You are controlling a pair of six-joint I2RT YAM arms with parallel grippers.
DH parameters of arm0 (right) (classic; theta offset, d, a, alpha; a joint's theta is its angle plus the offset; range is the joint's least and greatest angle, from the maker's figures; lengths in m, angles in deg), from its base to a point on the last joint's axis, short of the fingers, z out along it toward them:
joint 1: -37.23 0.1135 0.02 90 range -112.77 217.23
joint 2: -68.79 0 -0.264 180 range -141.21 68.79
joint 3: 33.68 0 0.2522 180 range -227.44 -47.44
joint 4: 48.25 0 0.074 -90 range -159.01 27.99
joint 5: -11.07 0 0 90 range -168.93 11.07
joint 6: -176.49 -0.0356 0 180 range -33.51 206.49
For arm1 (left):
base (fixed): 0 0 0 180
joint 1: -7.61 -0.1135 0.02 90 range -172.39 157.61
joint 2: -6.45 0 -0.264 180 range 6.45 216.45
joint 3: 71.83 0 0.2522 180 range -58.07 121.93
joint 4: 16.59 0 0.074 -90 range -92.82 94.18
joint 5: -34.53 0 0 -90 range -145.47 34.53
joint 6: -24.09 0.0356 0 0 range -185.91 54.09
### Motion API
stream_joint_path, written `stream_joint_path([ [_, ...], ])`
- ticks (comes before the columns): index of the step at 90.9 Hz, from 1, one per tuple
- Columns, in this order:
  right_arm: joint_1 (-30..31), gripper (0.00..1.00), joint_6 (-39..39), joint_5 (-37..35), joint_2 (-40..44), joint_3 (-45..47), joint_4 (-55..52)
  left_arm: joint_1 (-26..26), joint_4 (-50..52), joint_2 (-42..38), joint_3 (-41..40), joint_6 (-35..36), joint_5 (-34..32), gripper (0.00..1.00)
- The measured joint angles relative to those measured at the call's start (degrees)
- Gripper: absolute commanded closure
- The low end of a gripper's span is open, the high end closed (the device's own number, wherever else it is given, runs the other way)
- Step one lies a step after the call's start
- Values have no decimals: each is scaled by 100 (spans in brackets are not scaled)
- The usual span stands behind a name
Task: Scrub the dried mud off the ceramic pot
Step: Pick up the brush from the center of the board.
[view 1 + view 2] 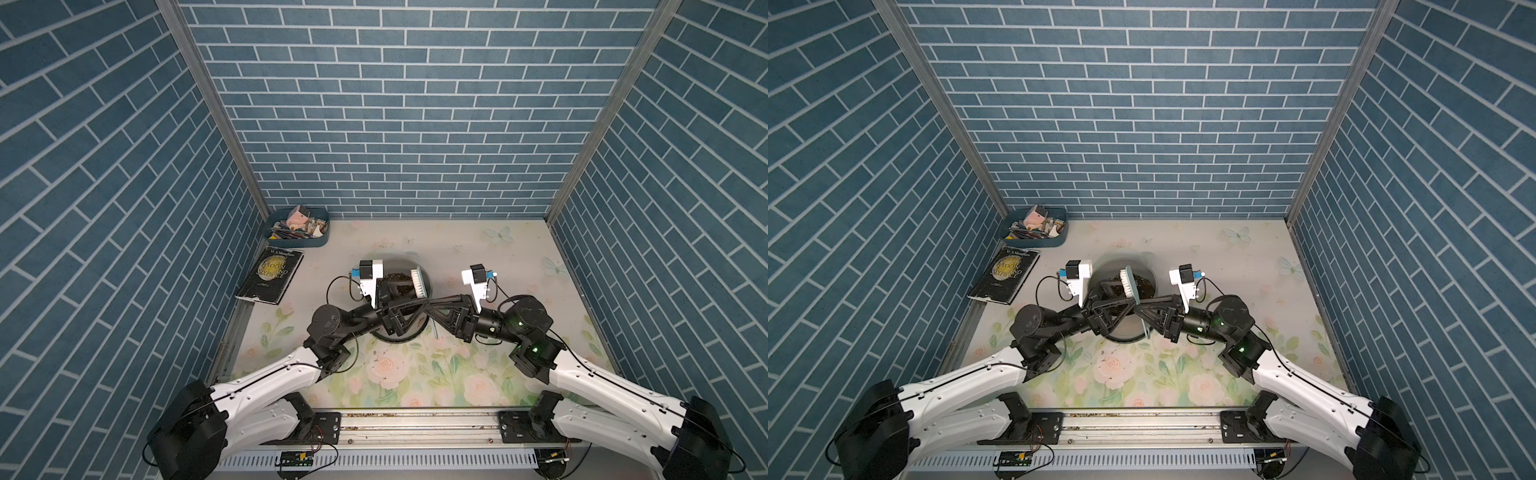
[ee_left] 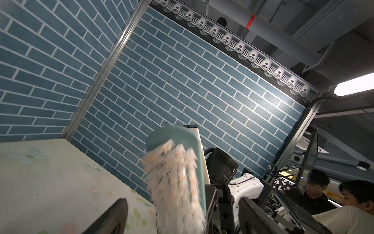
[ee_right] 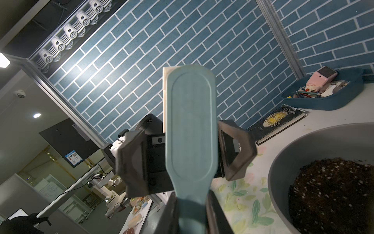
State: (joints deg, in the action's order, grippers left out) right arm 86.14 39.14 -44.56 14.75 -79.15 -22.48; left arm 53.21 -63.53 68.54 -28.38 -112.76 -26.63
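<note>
Ceramic pot (image 1: 1100, 272): grey, upright on its black saucer (image 1: 1121, 338), near the middle of the floral tabletop (image 1: 478, 257). It holds dark white-speckled soil (image 3: 334, 192). Both arms cross above it in both top views, hiding most of its near wall.

Brush (image 3: 190, 125): teal back, pale bristles (image 2: 174, 182) carrying pinkish flecks. The head sits over the pot's opening and the handle runs back toward the near rim. The bristles do not touch the pot.

Right claw (image 3: 192, 212): clenched on the brush handle, one finger on each side of it.

Left claw (image 2: 181, 202): released. Its jaws are spread to either side of the brush head, with a gap showing on both sides. The bristles face its wrist camera.

Surroundings: a black book (image 1: 272, 276) lies flat to the left of the pot, apart from it. A blue tray (image 1: 320, 241) of clutter sits beyond the book in the far left corner, against the brick-pattern wall.
</note>
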Motion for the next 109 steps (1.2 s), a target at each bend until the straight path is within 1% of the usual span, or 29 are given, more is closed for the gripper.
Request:
stream_joint_path([
  [10,0,100,-72,44,-28,42,39,-7,-11,203,177,-81,-26,39],
  [19,-2,100,-90,61,-44,50,52,-13,-66,339,306,-153,-31,49],
  [23,-2,100,-90,61,-44,61,70,-13,-87,369,319,-195,-37,56],
  [28,-7,100,-94,44,-46,79,63,-9,-122,387,321,-201,-37,68],
  [32,-13,100,31,52,-50,105,87,4,-111,391,323,-363,-35,77],
  [41,-26,100,92,15,-50,129,79,4,-83,431,332,-437,-72,87],
  [47,-28,100,94,-46,-48,131,55,7,-28,448,361,-439,-131,100],
  [50,-28,100,101,-114,-44,131,26,7,70,448,400,-431,-184,100],
  [57,-33,84,168,-356,-2,94,-175,15,505,463,568,-396,-389,100],
  [60,-39,68,236,-503,20,48,-339,22,710,483,656,-385,-511,100],
  [61,-39,65,249,-553,24,31,-393,22,785,492,693,-382,-564,100],
  [62,-42,56,256,-608,28,9,-468,22,850,503,719,-376,-610,100],
  [64,-44,44,293,-728,37,-59,-649,28,977,518,774,-326,-739,100],
  [66,-39,34,315,-841,44,-118,-831,26,1110,542,828,-302,-890,100],
  [68,-28,30,374,-964,44,-173,-1012,17,1233,568,881,-264,-1040,100],
  [72,7,27,483,-1250,50,-286,-1403,-2,1515,634,997,-225,-1353,100],
  [79,114,27,713,-1792,55,-466,-2011,-22,1941,756,1154,-214,-1777,100],
  [87,420,26,964,-2533,42,-717,-2671,-22,2280,846,1202,-247,-2090,100],
  [97,927,25,1259,-3556,-136,-1119,-3329,-22,2581,933,1246,-337,-2267,100],
  [109,1287,22,1491,-4743,-605,-1545,-3928,-22,2771,962,1263,-490,-2371,100],
])
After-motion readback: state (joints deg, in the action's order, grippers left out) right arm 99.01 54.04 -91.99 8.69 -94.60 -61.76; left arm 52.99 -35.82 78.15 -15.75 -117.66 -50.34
